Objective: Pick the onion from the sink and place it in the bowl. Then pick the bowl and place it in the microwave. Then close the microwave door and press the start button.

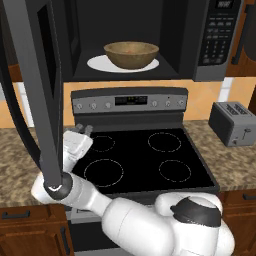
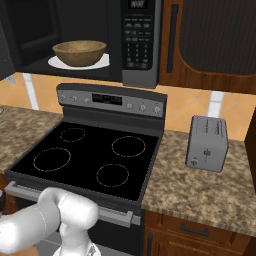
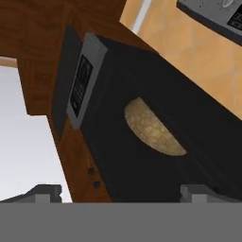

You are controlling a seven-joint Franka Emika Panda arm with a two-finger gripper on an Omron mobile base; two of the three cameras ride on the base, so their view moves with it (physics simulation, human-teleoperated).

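Inside microwave (image 1: 200, 40), bowl (image 1: 131, 54) well above open fingers (image 1: 83, 129).

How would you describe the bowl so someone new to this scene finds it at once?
Look above the black stove to the open microwave. On its white turntable plate sits the bowl: wide, shallow, brown and wooden with a lighter rim. It is the sole brown, round thing in that dark cavity.
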